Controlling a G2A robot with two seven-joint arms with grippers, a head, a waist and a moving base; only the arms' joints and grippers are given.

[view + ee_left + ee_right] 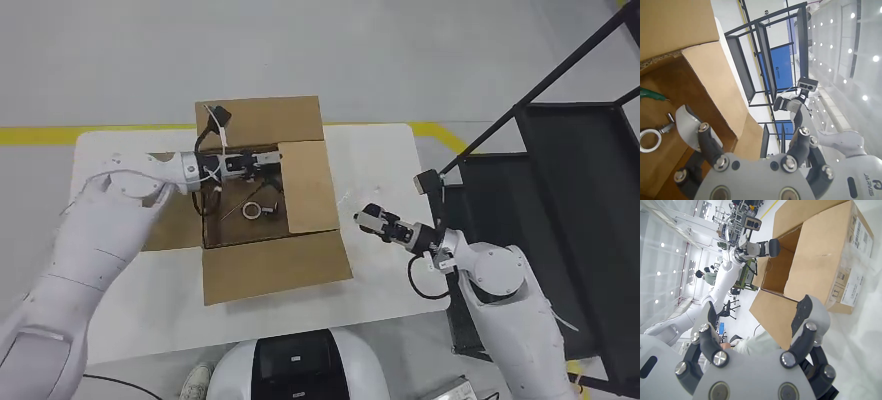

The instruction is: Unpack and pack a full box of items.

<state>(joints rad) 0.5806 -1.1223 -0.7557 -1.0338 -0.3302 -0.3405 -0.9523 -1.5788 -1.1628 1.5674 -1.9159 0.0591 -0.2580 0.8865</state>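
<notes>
Unpacking step. Left gripper [272, 158] is released and empty, over the open box [308, 190] mid-frame, near the metal ring [252, 210] inside. Right gripper [366, 214] is released, right of the box. Next, probably: lower and pinch the ring.

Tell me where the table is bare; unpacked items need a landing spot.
Bare table lies right of the box, around the right gripper, and in a strip along the near edge before the front flap. Crowded: the box opening, with the left gripper above and a metal ring inside.
</notes>
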